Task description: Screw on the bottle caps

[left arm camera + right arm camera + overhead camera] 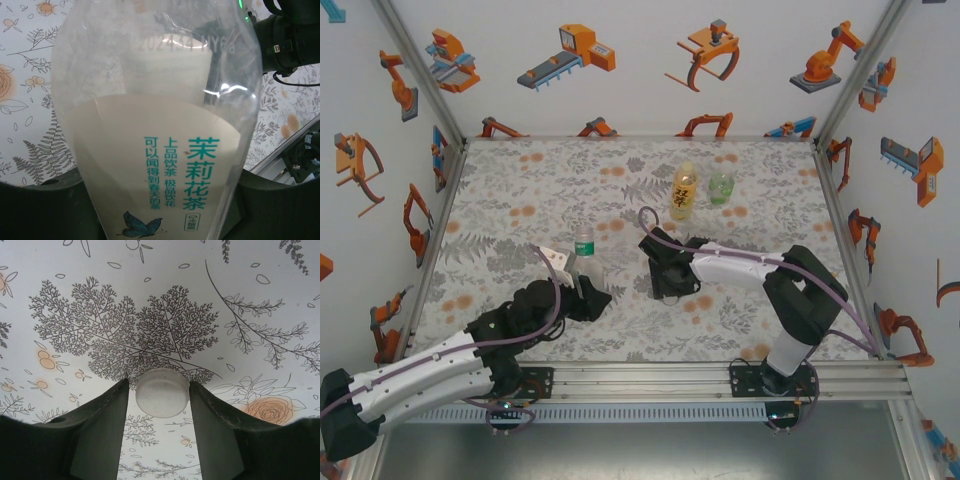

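Left fingers (40, 210) clamp the clear bottle (160, 125); right fingers (100, 435) beside it tip-pinch the white cap (162, 392), which may slip.

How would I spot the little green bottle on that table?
Look toward the far side of the floral-patterned table, right of centre, where two bottles stand together. The short see-through green plastic bottle is the right-hand one, beside the taller amber bottle with a yellow-orange label; it alone is green and squat.
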Motion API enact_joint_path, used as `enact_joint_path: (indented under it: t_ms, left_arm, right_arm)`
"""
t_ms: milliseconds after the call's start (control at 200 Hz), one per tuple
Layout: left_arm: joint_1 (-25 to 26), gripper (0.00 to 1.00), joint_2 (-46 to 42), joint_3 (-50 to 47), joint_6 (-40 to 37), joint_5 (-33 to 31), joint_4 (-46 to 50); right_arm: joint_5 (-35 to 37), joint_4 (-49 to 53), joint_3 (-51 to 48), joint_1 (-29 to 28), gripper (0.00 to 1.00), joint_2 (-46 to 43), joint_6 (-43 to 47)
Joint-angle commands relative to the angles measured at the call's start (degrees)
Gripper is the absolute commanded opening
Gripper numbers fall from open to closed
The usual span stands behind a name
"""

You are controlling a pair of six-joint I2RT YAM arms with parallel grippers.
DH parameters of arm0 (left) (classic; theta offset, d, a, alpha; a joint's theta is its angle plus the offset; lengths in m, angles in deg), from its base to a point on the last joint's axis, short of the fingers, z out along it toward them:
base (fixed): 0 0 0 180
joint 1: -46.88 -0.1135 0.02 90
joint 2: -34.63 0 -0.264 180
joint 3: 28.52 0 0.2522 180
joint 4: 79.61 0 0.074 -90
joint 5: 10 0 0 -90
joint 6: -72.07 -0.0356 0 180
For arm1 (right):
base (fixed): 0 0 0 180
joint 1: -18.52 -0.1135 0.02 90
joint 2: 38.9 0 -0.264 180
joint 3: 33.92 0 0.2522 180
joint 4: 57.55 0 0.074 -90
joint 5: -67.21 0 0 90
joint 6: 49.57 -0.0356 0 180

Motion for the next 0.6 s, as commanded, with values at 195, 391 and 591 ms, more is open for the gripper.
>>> enact_joint_path:
  t_ms: [195,391,591]
  left_arm:
    - [-0.16,0.15,0.79,1.84,0.61,0.67,-2.58]
    - [-0.14,0.15,1.41,1.93,0.61,0.71,-3.11]
    - [-0.13,0.15,2.15,1.92,0.67,0.87,-3.44]
  right_arm:
    - [0.17,2.60,0.63,-1.32,0.47,0.00,-1.53]
    - [0.16,3.34,0.98,-1.35,0.48,0.04,-1.77]
    - [-0.72,3.36,1.02,-1.44,0.48,0.13,-2.12]
